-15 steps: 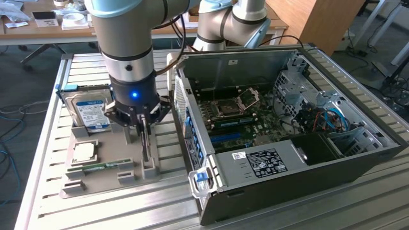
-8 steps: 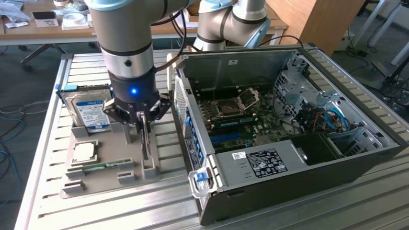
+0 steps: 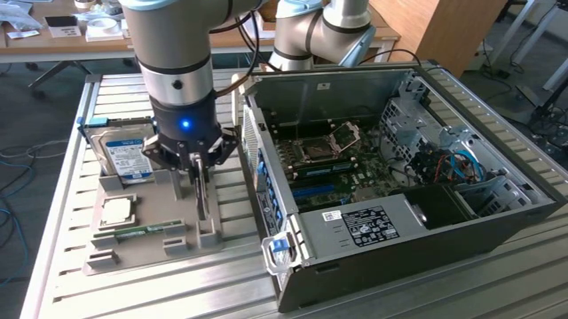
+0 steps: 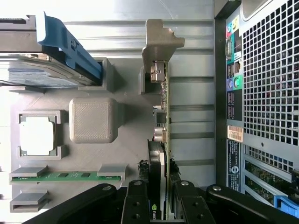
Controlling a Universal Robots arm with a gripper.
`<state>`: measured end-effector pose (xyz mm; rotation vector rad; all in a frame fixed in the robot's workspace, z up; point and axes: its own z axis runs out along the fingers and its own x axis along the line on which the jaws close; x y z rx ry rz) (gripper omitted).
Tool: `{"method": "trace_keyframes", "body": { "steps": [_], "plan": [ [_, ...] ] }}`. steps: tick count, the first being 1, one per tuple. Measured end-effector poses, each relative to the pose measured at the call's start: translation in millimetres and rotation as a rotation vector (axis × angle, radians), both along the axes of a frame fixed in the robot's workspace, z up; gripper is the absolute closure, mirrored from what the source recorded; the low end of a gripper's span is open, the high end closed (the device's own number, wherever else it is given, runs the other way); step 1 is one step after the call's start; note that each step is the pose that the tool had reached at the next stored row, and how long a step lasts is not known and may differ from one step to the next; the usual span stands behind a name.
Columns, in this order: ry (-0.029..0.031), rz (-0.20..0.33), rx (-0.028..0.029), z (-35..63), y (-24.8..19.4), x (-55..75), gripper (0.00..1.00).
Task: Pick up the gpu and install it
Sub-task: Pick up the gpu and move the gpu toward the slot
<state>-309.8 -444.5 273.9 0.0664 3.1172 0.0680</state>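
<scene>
Nearest, on the matte grey moulded tray (image 3: 159, 199), lies a narrow green memory stick (image 3: 142, 231). Just beyond it the gpu (image 4: 161, 140) stands on edge in its slot. Its long axis runs near to far beside the perforated steel case (image 3: 400, 219) (on the exterior view's right), with the silver bracket (image 4: 159, 42) at the end away from the claw. The gripper (image 3: 198, 176) sits directly above, jaws narrowed onto the thin black card. Farther left stands the hard drive (image 3: 124, 154).

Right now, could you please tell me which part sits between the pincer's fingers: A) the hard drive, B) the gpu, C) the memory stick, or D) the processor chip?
B: the pincer has a finger on each side of the gpu, which stands on edge in the grey holder.
</scene>
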Motion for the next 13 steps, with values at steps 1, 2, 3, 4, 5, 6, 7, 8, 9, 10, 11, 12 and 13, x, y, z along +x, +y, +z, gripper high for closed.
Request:
{"method": "trace_keyframes", "body": {
  "steps": [1,2,3,4,5,6,7,8,9,10,11,12,13],
  "plan": [
    [-0.0002,0.0,0.0001,0.9,0.0,0.0,0.73],
    [-0.0002,0.0,0.0001,2.1,0.0,0.0,0.73],
    [-0.0002,0.0,0.0001,3.3,0.0,0.0,0.73],
    [-0.0004,0.0,0.0002,4.3,0.0,0.0,0.73],
    [-0.0003,0.0,0.0002,5.6,0.0,0.0,0.73],
    [-0.0003,0.0,0.0002,6.9,0.0,0.0,0.73],
    [-0.0003,0.0,0.0002,8.1,0.0,0.0,0.73],
    [-0.0003,0.0,0.0001,9.2,0.0,0.0,0.73],
    [-0.0003,0.0,0.0002,10.2,0.0,0.0,0.73],
    [-0.0002,0.0,0.0001,11.5,0.0,0.0,0.73],
    [-0.0003,0.0,0.0002,12.4,0.1,0.0,0.73],
    [-0.0002,0.0,0.0001,13.4,0.1,0.0,0.73],
    [-0.0002,0.0,-0.0001,14.3,0.1,0.1,0.73]
  ]
}}
